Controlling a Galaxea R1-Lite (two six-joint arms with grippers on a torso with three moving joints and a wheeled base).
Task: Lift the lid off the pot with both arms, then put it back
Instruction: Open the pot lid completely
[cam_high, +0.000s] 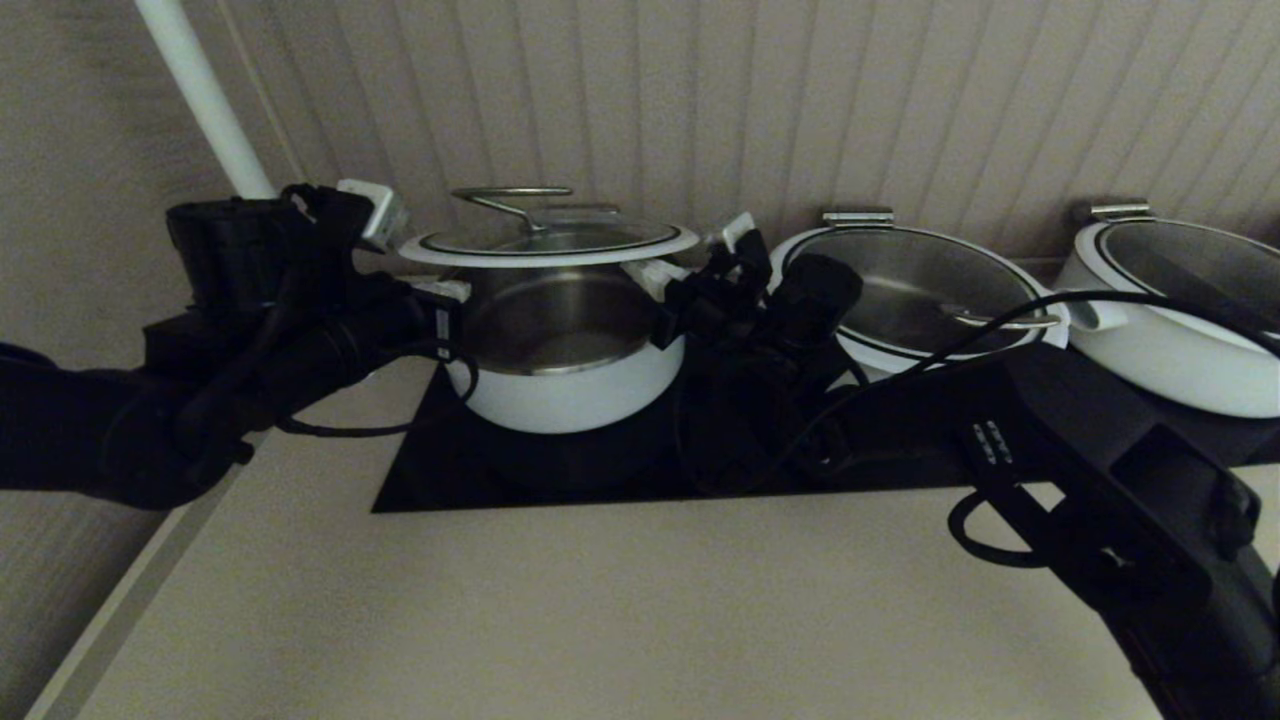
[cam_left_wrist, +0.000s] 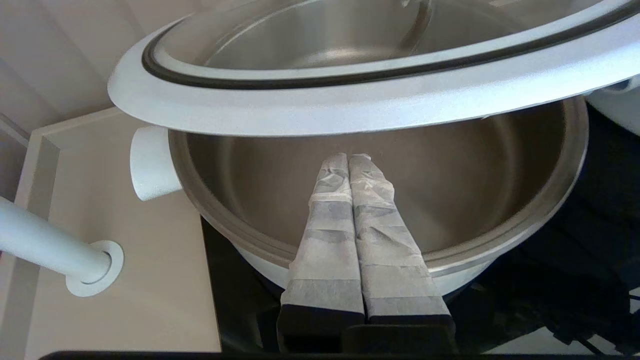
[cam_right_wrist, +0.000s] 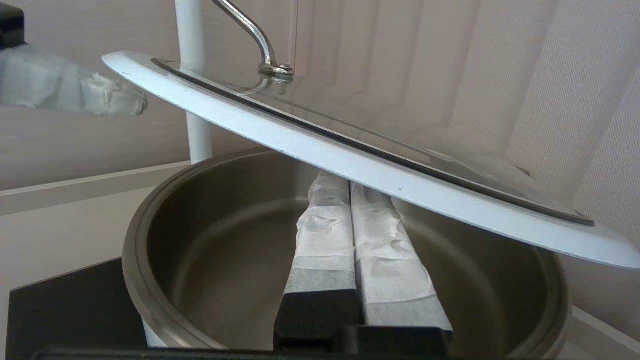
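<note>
A round glass lid (cam_high: 548, 243) with a broad white rim, thin black ring and steel wire loop handle hangs above the steep-sided white pot (cam_high: 566, 350) on the black cooktop (cam_high: 640, 460) set in the tabletop (cam_high: 600, 610). The left end effector (cam_left_wrist: 348, 159) and right end effector (cam_right_wrist: 340, 180), paper-wrapped fingers pressed together, prop its rim from below on either side. No writing is legible; the lid covers the right fingertips.

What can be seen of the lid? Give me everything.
The lid is a round glass disc with a broad white rim, a thin black ring inside it and a steel wire loop handle on top. It is tilted over the open pot, its front edge raised and its back edge low. The left end effector and right end effector, each with fingers pressed together, reach under its rim from opposite sides and appear to support it.
</note>
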